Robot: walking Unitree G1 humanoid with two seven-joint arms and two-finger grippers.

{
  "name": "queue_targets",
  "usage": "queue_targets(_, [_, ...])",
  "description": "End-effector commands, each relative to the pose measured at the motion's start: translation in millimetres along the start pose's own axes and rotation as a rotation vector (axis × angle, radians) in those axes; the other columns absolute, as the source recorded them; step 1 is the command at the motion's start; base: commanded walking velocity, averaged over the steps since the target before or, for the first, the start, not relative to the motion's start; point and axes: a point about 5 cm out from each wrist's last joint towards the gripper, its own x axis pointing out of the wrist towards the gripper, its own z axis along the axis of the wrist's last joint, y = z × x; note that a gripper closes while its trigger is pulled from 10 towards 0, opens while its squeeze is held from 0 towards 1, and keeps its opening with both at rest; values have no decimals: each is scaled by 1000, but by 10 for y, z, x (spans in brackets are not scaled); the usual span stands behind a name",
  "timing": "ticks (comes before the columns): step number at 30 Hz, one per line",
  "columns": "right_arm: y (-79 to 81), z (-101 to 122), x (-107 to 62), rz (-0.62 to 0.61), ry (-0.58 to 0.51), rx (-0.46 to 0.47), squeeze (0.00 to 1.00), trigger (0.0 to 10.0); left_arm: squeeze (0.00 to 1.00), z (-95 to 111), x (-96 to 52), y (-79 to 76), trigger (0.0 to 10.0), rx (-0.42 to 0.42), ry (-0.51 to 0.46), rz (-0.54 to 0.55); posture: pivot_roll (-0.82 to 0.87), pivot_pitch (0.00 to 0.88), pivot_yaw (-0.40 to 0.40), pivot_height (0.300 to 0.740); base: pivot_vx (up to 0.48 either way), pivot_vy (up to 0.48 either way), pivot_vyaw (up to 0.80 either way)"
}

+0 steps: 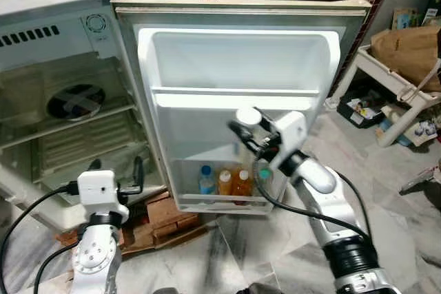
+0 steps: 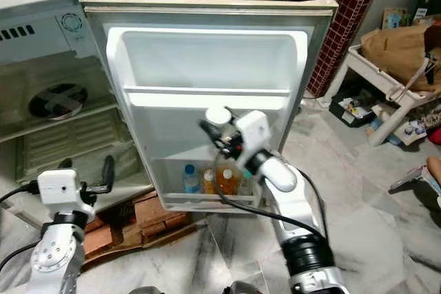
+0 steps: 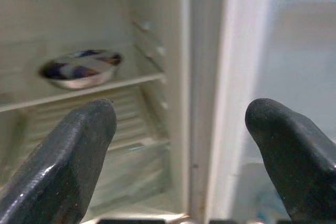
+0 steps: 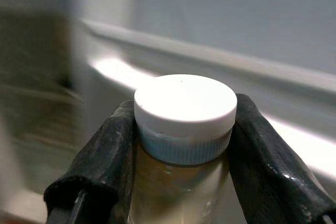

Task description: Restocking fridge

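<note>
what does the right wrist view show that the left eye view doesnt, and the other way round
Right wrist view alone: up close, the gripper fingers press the neck of the bottle just under its ribbed white cap, with pale amber liquid below.

Left eye view alone: the open fridge door, four bottles on its bottom shelf, the covered bowl inside the fridge, the left gripper held low, and the bricks underneath.

Both: the right gripper holding that bottle before the door's shelves.

Labels on the small bottles (image 1: 224,182) in the door's bottom shelf too small for me to read, the held bottle (image 4: 181,182) cut off below its neck, shelves behind it blurred, my left gripper's fingers (image 3: 63,156) cropped by the frame's lower edge.
</note>
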Motion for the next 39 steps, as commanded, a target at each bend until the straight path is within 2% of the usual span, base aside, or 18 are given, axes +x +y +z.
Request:
queue_targets(1, [18, 220, 73, 67, -73, 6, 0, 10000, 0, -8, -2, -16, 10000, 9, 4, -5, 35, 23, 7, 740, 0, 0, 0])
queue_targets(4, [45, 340, 103, 145, -95, 47, 0, 10000, 0, -8, 3, -25, 10000, 11, 5, -8, 38, 20, 8, 740, 0, 0, 0])
queue_targets(6, [37, 491, 115, 214, -126, 127, 0, 10000, 0, -10, 3, -37, 10000, 13, 6, -13, 38, 20, 8, 740, 0, 0, 0])
queue_targets(8, [-4, 571, 128, 213, -148, 133, 0, 10000, 0, -11, 3, -40, 10000, 13, 6, -13, 38, 20, 8, 740, 0, 0, 0])
queue_targets(11, [-167, 737, 184, 129, -219, 133, 0, 10000, 0, -10, 4, -47, 10000, 13, 5, -15, 39, 18, 7, 740, 0, 0, 0])
queue_targets(12, [-266, 824, 205, 65, -259, 119, 0, 10000, 0, -9, 4, -51, 10000, 14, 5, -17, 39, 18, 7, 740, 0, 0, 0])
queue_targets(13, [-266, 824, 205, 65, -259, 119, 0, 10000, 0, -9, 4, -51, 10000, 14, 5, -17, 39, 18, 7, 740, 0, 0, 0])
queue_targets(17, [-527, 956, 230, -134, -295, 14, 0, 10000, 0, -15, 9, -55, 10000, 13, 11, -19, 40, 17, 8, 740, 0, 0, 0])
queue_targets(24, [-782, 940, 159, -331, -263, -138, 0, 10000, 0, -25, 16, -58, 10000, 16, 19, -18, 40, 15, 9, 740, 0, 0, 0])
queue_targets(28, [-795, 835, 198, -387, -240, -165, 0, 10000, 0, -38, 3, -71, 10000, 20, 24, -25, 36, 15, 16, 740, 0, 0, 0])
queue_targets(36, [-583, 763, 455, -327, -236, -262, 0, 10000, 0, -31, 6, -75, 10000, 27, 22, -27, 50, 16, 7, 740, 0, 0, 0])
queue_targets(39, [-528, 655, 548, -297, -163, -289, 0, 10000, 0, -31, -4, -76, 10000, 28, 22, -23, 53, 18, 5, 740, 0, 0, 0])
